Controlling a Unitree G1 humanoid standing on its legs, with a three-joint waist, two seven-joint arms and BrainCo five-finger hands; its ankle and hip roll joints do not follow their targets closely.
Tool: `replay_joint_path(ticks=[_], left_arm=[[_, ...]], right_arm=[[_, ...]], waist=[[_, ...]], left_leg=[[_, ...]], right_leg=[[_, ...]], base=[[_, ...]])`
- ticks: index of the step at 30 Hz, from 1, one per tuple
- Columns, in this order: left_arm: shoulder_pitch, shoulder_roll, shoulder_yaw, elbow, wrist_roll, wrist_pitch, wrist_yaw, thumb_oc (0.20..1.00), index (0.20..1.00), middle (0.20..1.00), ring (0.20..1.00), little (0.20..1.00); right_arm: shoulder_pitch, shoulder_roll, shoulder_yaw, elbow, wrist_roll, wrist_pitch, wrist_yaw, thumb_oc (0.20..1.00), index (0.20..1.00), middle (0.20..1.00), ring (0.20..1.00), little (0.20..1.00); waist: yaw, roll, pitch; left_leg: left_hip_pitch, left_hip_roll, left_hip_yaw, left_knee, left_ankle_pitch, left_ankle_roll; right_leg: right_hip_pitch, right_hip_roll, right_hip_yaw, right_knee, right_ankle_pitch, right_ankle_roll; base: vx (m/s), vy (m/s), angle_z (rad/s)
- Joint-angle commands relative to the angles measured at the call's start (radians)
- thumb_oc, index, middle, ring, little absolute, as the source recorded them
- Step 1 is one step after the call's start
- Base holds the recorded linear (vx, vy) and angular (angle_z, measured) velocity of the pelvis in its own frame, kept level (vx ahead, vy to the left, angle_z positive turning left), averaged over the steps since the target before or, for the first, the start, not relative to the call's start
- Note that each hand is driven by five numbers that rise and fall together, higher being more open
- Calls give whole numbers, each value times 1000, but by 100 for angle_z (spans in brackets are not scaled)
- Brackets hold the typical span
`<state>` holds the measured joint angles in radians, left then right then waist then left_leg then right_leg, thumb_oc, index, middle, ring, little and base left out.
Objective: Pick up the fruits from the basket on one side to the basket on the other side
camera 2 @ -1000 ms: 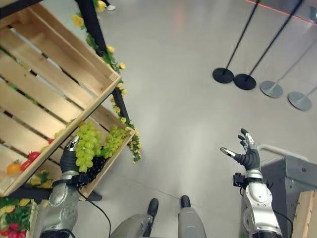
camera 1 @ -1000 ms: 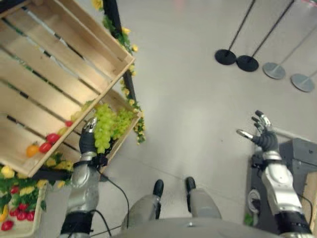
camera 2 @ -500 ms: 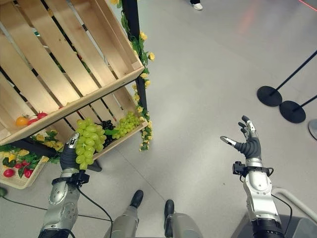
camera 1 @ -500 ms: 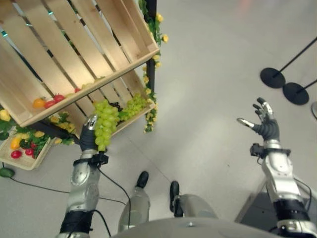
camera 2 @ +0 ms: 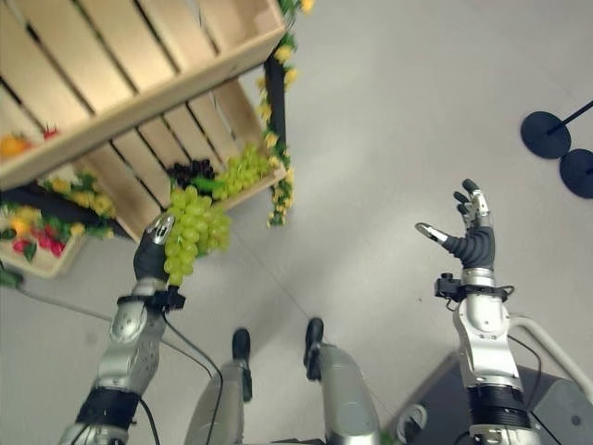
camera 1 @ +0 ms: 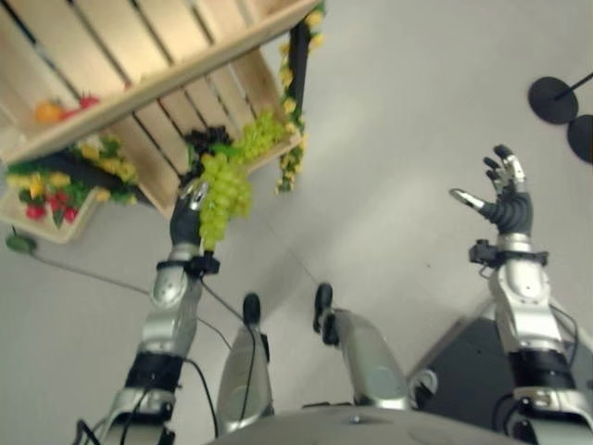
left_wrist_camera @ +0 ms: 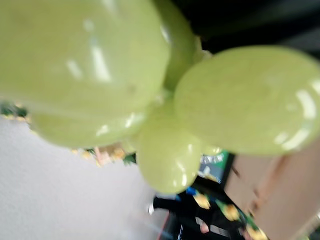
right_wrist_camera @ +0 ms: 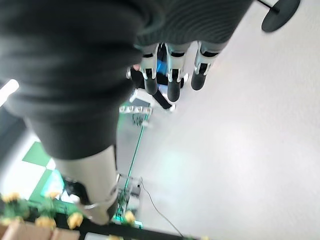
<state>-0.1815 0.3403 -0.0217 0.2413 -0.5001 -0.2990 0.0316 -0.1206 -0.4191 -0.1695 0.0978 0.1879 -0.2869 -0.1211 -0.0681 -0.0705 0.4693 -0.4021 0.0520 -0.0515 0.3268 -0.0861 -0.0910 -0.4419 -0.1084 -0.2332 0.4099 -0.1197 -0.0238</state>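
Observation:
My left hand (camera 1: 188, 211) is raised in front of the wooden crate stand and is shut on a bunch of green grapes (camera 1: 222, 190), which hangs over its fingers. The same grapes (left_wrist_camera: 150, 90) show pressed up close in the left wrist view. In the lower wooden crate (camera 1: 167, 139) lie another bunch of green grapes (camera 1: 261, 134) and some dark grapes (camera 1: 208, 139). An upper crate (camera 2: 139, 65) holds an orange and red fruit (camera 2: 18, 144) at its low end. My right hand (camera 1: 505, 199) is held up at the right, open, with nothing in it.
A flat basket (camera 1: 42, 199) of mixed red and yellow fruit sits on the floor at the left. Yellow flower garlands (camera 1: 298, 153) run down the stand's black post. Black round stanchion bases (camera 1: 556, 97) stand at the far right. A dark grey platform (camera 1: 463, 357) lies by my right side.
The camera has swung, so the crates slid up and right in view. My left hand with the grapes has come down toward the lower crate. The right hand stays raised and open.

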Motion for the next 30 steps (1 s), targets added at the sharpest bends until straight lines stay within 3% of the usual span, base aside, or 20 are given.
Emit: replay_joint_path(ticks=[1, 7, 14, 17, 24, 30], left_arm=[[-22, 45, 29, -27, 77, -76, 62, 200, 200, 200, 200, 200], [-176, 93, 24, 95, 159, -72, 211, 200, 200, 200, 200, 200], [-415, 167, 6, 214, 140, -67, 340, 200, 200, 200, 200, 200], [-587, 255, -32, 358, 167, -47, 397, 200, 200, 200, 200, 200], [-779, 376, -90, 508, 183, -22, 427, 200, 200, 200, 200, 200], [-860, 430, -120, 506, 167, -32, 430, 200, 200, 200, 200, 200]], right_arm=[[-31, -36, 6, -69, -1, -55, -22, 1000, 1000, 1000, 1000, 1000], [-55, -24, 48, -83, -23, -58, -47, 1000, 1000, 1000, 1000, 1000], [-106, -53, 84, -74, -12, -67, -78, 1000, 1000, 1000, 1000, 1000], [-135, -69, 112, -71, -3, -83, -89, 1000, 1000, 1000, 1000, 1000], [-119, -106, 138, -90, 15, -107, -66, 1000, 1000, 1000, 1000, 1000], [-91, -125, 134, -111, 21, -118, -49, 1000, 1000, 1000, 1000, 1000]], waist=[[-5, -15, -34], [-19, -35, -6], [-52, -59, 12], [-78, -80, 18], [-115, -111, 20], [-128, -125, 14]], left_leg=[[-4, 41, -4, 31, 11, 6], [-67, 55, -2, 83, 0, 1], [-119, 63, -5, 119, -7, -5], [-149, 74, -4, 137, -11, -10], [-169, 89, -6, 125, -1, -17], [-192, 92, -10, 123, 3, -20]], right_leg=[[40, -21, 68, 40, -67, 104], [-33, -20, 87, 75, -66, 105], [-86, -6, 100, 95, -68, 103], [-116, 5, 107, 99, -62, 104], [-138, 20, 109, 72, -41, 115], [-159, 28, 111, 61, -32, 118]], base=[[1, 25, -14], [14, 21, -8], [9, 0, -7], [8, 2, -12], [16, -11, -10], [8, -6, -4]])
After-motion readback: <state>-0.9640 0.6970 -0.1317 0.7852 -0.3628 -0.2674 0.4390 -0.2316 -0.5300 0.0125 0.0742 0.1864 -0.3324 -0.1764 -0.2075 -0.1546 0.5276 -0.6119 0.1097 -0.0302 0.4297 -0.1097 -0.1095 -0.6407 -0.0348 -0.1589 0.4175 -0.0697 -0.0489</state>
